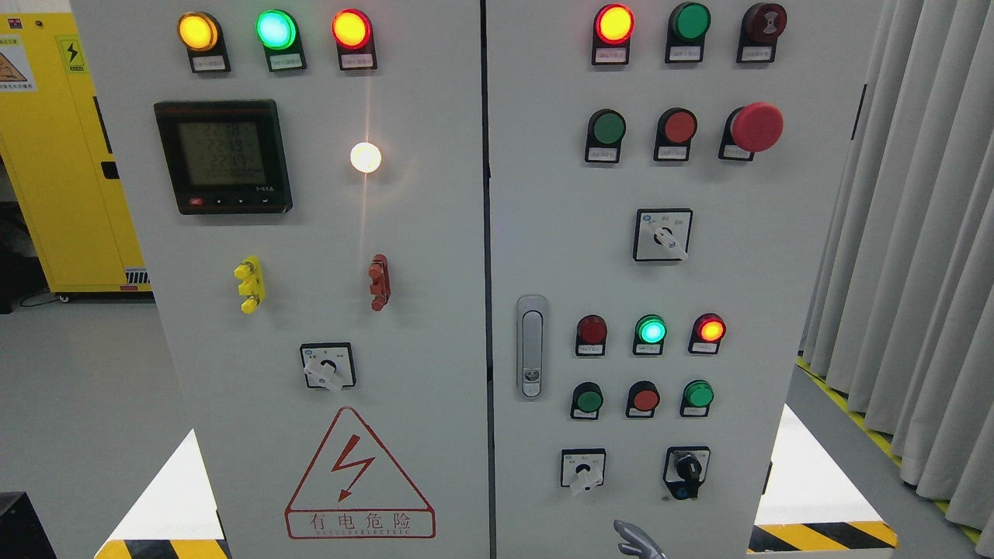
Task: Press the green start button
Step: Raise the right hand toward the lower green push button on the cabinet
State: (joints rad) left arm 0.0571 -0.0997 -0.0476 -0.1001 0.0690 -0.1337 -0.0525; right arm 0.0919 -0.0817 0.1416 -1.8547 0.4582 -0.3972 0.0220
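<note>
Only grey fingertips of a hand [638, 541] peek in at the bottom edge; whether its grip is wide or narrow, and whose arm it is, I cannot tell. Well above, on the right cabinet door [776, 256], sits the green start button [589, 401], beside a red button [644, 399].

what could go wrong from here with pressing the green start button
1. Several green buttons look alike: one in the upper row, two in the lower row. The labels are unreadable, so the hand could easily pick the wrong one.
2. A red button sits between the lower green ones; a sideways slip could press it.
3. Only fingertips show at the bottom edge, so the approach is hard to judge.
</note>
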